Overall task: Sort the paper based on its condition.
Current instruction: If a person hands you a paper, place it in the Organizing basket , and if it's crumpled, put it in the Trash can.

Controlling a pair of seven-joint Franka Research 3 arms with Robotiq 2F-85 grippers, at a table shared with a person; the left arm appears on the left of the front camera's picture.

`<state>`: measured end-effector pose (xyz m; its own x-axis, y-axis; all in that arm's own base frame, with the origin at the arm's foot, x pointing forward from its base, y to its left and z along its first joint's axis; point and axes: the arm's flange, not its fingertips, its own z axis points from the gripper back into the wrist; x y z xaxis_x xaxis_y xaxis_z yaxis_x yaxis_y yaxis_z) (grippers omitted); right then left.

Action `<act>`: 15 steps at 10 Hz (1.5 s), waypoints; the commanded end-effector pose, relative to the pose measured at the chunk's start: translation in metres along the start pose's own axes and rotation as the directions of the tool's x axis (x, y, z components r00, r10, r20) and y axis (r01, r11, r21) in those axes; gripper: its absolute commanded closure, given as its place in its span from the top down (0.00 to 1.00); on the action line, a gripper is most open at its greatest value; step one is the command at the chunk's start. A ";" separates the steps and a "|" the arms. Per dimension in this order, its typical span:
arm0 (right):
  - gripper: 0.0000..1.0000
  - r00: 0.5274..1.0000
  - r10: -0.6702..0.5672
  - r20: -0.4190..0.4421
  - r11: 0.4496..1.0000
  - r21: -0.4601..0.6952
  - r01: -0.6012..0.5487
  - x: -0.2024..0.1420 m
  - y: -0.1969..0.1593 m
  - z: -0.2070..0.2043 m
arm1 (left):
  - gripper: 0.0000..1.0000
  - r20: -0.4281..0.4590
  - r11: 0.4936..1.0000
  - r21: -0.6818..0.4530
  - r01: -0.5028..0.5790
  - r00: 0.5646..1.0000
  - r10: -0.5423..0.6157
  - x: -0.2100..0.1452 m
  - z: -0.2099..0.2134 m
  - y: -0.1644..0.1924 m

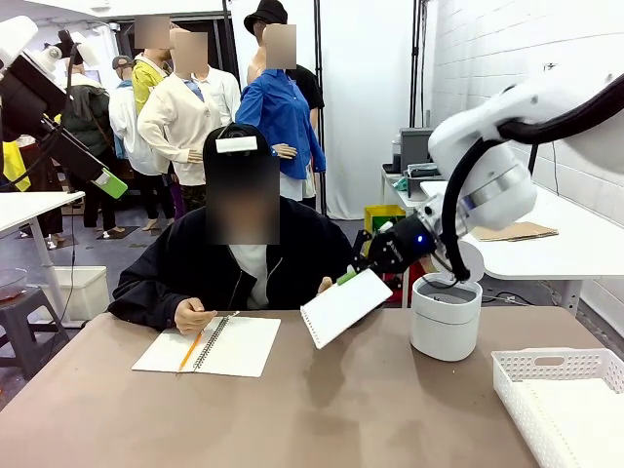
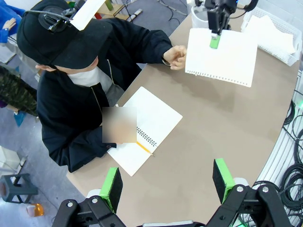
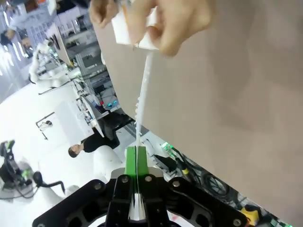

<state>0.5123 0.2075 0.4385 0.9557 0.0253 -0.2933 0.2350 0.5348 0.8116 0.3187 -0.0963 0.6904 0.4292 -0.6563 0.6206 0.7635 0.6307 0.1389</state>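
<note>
Paper sheet at handover, right tool clamped on its edge

Paper [image 1: 347,306] is being held in the air above the worktop [image 1: 322,409], just beside the white cylindrical bin [image 1: 446,317] on the side facing the person. The sheet is showing a torn perforated edge and is hanging tilted. The right tool [image 1: 348,276] is gripping the sheet's upper edge, with its green pads [image 3: 136,161] pressed together on the thin paper. The person's hand [image 2: 176,57] is close to the sheet's side edge and is no longer holding it.

The left tool [image 2: 166,182] is hanging high over the worktop, well apart from the bin, its jaws standing wide and carrying nothing. A white basket [image 1: 561,390] is sitting near the bin, on the side away from the person, with white sheets lying inside. An open spiral notebook [image 1: 210,345] with a pencil on it is lying well apart from the bin, in front of the person.

Risks, by judgement:
- Tearing, if the arm is pulling away while the person's fingers are catching the side edge.
- Slipping, since the grip is taking only a narrow strip of the edge.
- Folding or catching on the bin rim, as the sheet is limp and hanging close to it.
- Missorting: the ragged edge may be bearing on which container is correct.
</note>
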 end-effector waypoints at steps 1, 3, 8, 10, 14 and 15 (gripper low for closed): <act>0.00 0.997 0.080 0.008 0.997 0.002 -0.080 -0.036 0.008 0.015 | 1.00 0.002 1.000 -0.001 -0.001 1.000 0.001 0.000 0.001 0.000; 0.00 0.987 0.134 0.089 0.991 0.006 -0.135 -0.057 0.019 0.037 | 1.00 0.002 1.000 -0.001 -0.001 1.000 0.001 0.000 0.001 0.000; 0.00 0.898 0.304 0.319 0.903 -0.397 -0.164 -0.138 0.035 0.114 | 1.00 0.002 1.000 -0.001 -0.001 1.000 0.001 0.000 0.001 0.000; 0.00 0.887 0.323 0.330 0.862 -0.490 -0.131 -0.163 0.038 0.144 | 1.00 0.002 1.000 -0.001 -0.001 1.000 0.001 0.000 0.001 0.000; 0.00 0.885 0.331 0.328 0.764 -0.644 -0.047 -0.171 0.006 0.184 | 1.00 0.002 1.000 -0.001 -0.001 1.000 0.001 0.000 0.001 0.000; 0.00 0.904 0.295 0.309 0.729 -0.685 -0.004 -0.173 -0.015 0.190 | 1.00 0.002 1.000 -0.001 -0.001 1.000 0.001 0.000 0.001 0.000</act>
<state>0.3856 0.0439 0.5853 0.9825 -0.0789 0.1687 0.0239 0.9518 0.3059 0.3187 -0.0963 0.6904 0.4293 -0.6562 0.6206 0.7635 0.6307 0.1388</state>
